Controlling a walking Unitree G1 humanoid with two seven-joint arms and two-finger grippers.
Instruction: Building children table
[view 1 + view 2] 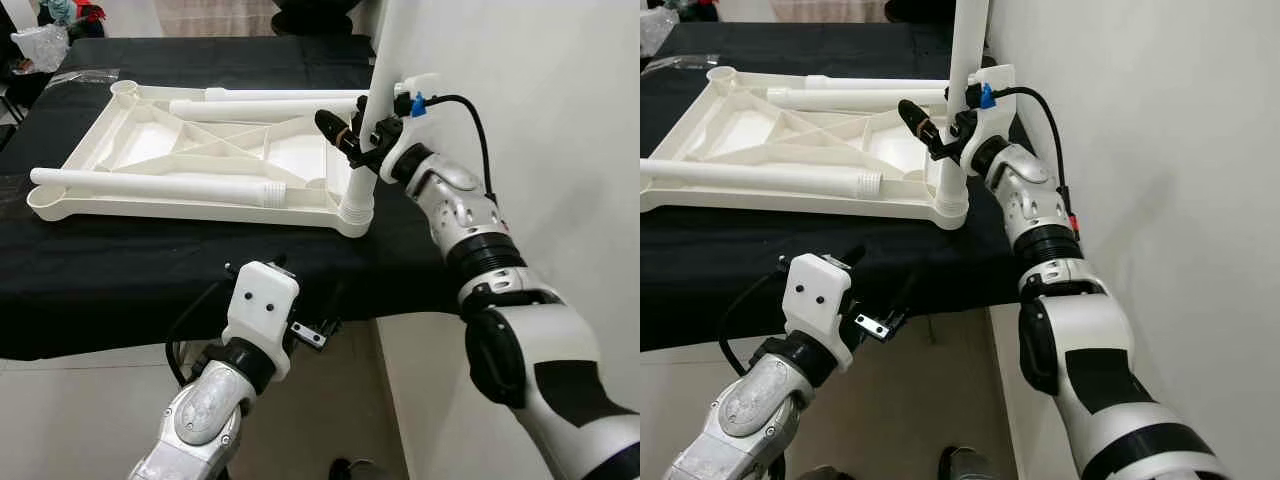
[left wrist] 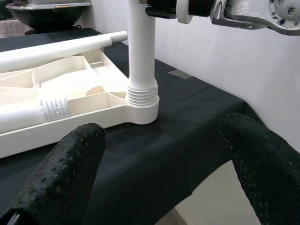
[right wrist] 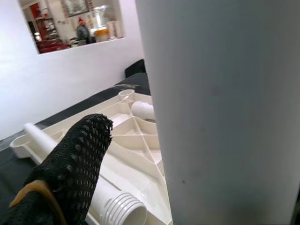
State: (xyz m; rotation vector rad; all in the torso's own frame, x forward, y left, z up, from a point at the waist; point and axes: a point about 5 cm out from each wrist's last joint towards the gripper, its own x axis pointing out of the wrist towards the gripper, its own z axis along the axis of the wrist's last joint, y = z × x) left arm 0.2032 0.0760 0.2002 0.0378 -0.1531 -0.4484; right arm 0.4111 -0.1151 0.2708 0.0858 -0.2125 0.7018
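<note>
The right gripper (image 1: 352,135) was open at the upright table leg (image 1: 372,130) standing in the tabletop's (image 1: 215,150) corner socket; the left gripper (image 2: 164,164), jaws spread, hovered just above the black surface (image 1: 150,270).

**Right tool open at the leg, left tool waiting open**

The right tool (image 1: 350,140) is reaching forward on an extended arm, its fingers open beside the upright leg (image 1: 385,70). The left tool (image 2: 159,159) is hovering lower and nearer the body, fingers spread wide.
</note>
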